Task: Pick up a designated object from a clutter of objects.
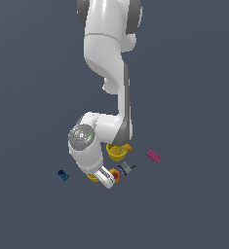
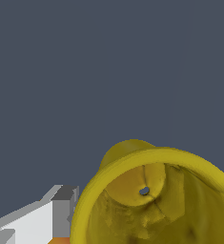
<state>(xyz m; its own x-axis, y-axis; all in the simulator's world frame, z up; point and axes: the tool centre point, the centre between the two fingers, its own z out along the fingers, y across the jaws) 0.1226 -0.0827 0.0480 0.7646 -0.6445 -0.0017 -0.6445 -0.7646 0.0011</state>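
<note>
The small yellow cup (image 2: 156,200) fills our wrist view, beside the orange fruit (image 1: 117,176) on the surface; we cannot tell whether our jaws are open, and next we must straddle its rim.

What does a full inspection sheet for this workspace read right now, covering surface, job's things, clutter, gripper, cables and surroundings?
Surface: plain dark grey-blue floor, flat, no marks.
Job's things: small bright yellow round cup, mostly hidden behind the arm in the exterior view; its open top faces the wrist camera close up.
Clutter: larger yellow cup behind the wrist; orange-red round fruit and grey-blue clamp-like piece close together; pink flat brick apart on the exterior view's right; small blue piece apart on its left.
Gripper: white gripper low beside the small cup; open or shut cannot be told.
Cables: nothing seen.
Surroundings: nothing seen beyond the floor.
</note>
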